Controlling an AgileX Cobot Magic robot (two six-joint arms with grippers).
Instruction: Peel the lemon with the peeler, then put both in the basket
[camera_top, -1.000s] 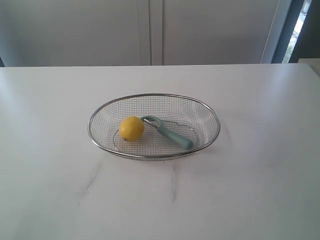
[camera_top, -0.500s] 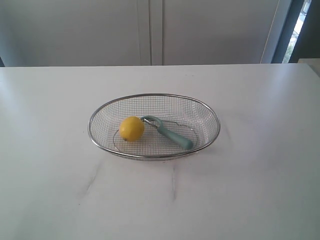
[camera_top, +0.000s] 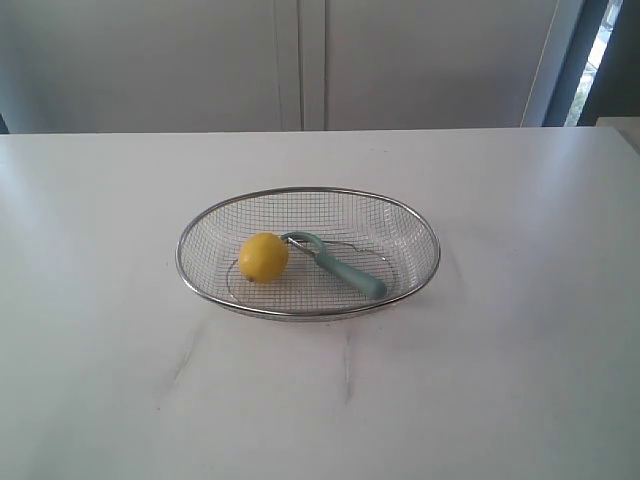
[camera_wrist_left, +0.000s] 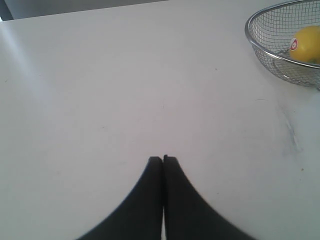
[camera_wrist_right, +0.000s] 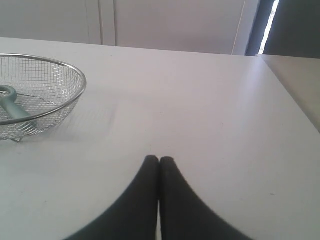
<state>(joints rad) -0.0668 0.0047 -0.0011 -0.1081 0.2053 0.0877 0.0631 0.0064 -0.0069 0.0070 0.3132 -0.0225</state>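
Observation:
The wire-mesh basket (camera_top: 205, 270) stands in the middle of the white table. Inside it lie the yellow lemon (camera_top: 263, 257) on the left and the teal peeler (camera_top: 345, 271) beside it, head touching the lemon. Neither arm shows in the exterior view. My left gripper (camera_wrist_left: 163, 159) is shut and empty over bare table, far from the basket (camera_wrist_left: 260, 47) and lemon (camera_wrist_left: 307, 44). My right gripper (camera_wrist_right: 159, 159) is shut and empty too, with the basket (camera_wrist_right: 75, 100) and the peeler's handle (camera_wrist_right: 12, 110) off to one side.
White cabinet doors (camera_top: 300, 60) stand behind the table's far edge. A dark window frame (camera_top: 600, 60) is at the back right. The table's right edge (camera_wrist_right: 290, 95) runs well to the right of my right gripper. Faint grey marks (camera_top: 345, 365) streak the tabletop in front of the basket.

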